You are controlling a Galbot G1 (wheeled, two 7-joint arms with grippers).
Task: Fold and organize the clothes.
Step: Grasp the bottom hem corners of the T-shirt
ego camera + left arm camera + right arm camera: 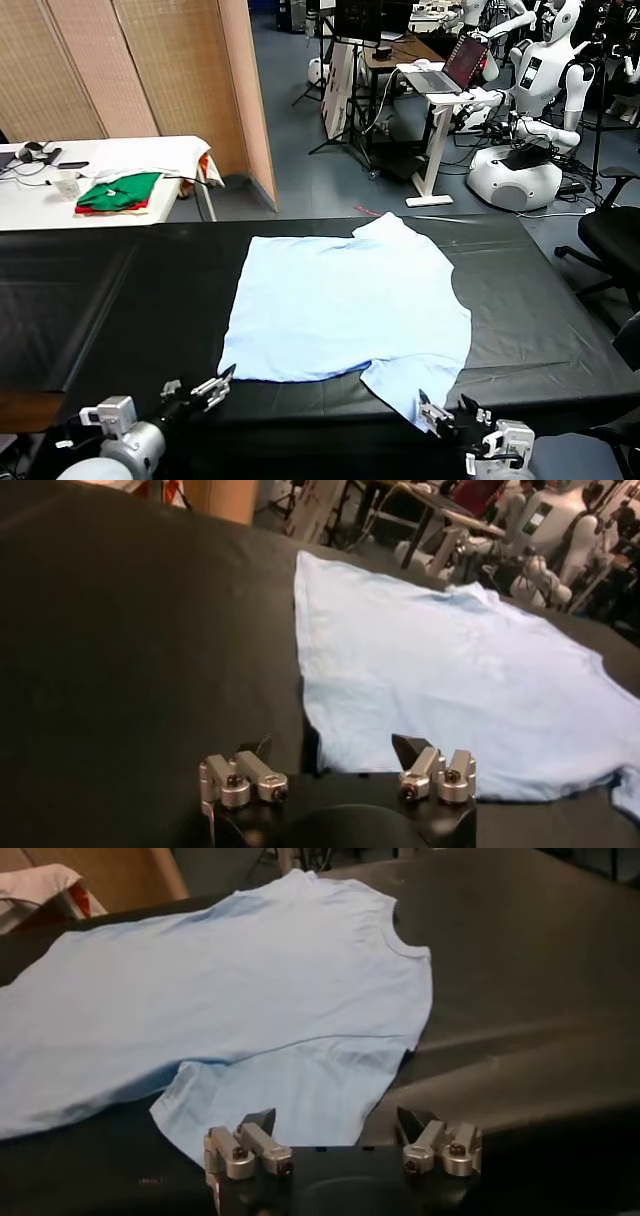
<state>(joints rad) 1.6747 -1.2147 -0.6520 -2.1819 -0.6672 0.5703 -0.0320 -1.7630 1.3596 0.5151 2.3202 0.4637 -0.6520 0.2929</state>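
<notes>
The pale sky-blue T-shirt (340, 300) lies spread flat on the black table (120, 290), its neck opening toward the right and its hem toward the left. No letter print shows on the upper side. My left gripper (200, 388) is open and empty at the table's front edge, just short of the shirt's near left corner (330, 750); the left wrist view shows it (335, 748) with jaws wide apart. My right gripper (445, 408) is open and empty in front of the near sleeve (290, 1088); the right wrist view shows it (336, 1118) with jaws wide apart.
A white table (40, 205) at the back left holds folded green and red garments (118, 192). Behind the black table stand a laptop stand (440, 80) and white robots (525, 150). An office chair (610, 235) is at the right.
</notes>
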